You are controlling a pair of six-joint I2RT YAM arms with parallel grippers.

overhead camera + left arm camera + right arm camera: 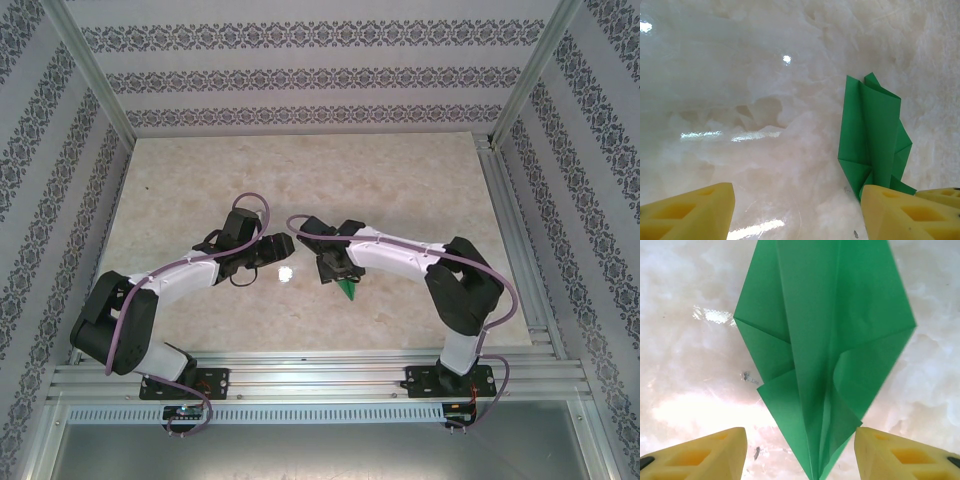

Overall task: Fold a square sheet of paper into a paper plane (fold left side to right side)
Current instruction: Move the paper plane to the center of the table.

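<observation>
The sheet of paper is bright green and folded into a pointed dart, the paper plane, with a lengthwise crease and loose flaps. It lies on the marble table. My right gripper hovers right over it, open, and the plane's narrow tip runs down between the two yellow fingers without being pinched. From above, only a green corner of the plane peeks out under the right gripper. My left gripper is open and holds nothing. In its wrist view the plane lies just right of the left gripper.
A bright glare spot sits on the tabletop between the two grippers. Aluminium rails run along the near edge and the right side. Patterned walls close in the left, back and right.
</observation>
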